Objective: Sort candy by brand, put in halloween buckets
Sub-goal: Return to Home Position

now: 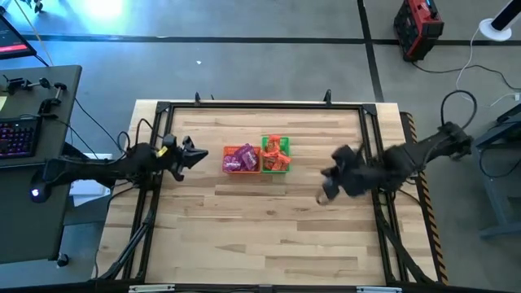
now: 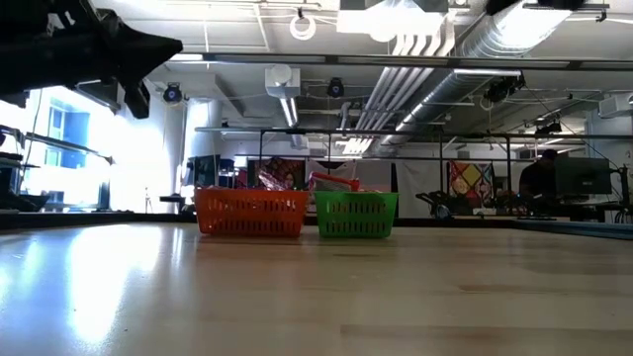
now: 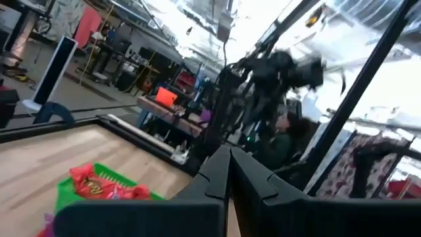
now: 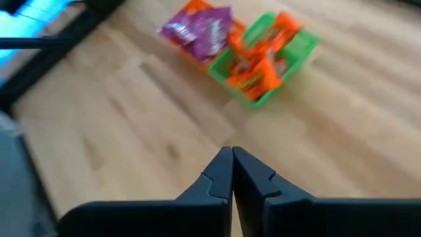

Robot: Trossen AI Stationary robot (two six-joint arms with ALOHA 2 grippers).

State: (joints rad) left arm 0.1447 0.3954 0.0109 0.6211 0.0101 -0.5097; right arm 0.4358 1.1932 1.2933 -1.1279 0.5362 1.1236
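The orange bucket (image 1: 241, 159) holds purple candy packets (image 4: 199, 29). The green bucket (image 1: 276, 155) stands against its right side and holds orange-red packets (image 4: 258, 60). Both rest by their bases on the table, side by side in the low view as orange bucket (image 2: 251, 212) and green bucket (image 2: 356, 215). My left gripper (image 1: 203, 154) hangs above the table left of the orange bucket, fingers shut (image 3: 229, 168) and empty. My right gripper (image 1: 326, 175) is raised right of the green bucket, fingers shut (image 4: 232, 164) and empty.
Bare wooden tabletop (image 1: 269, 228) spreads in front of and around the two buckets. A dark metal frame (image 1: 260, 106) borders the far side and both ends of the table. Desks and equipment stand on the floor beyond.
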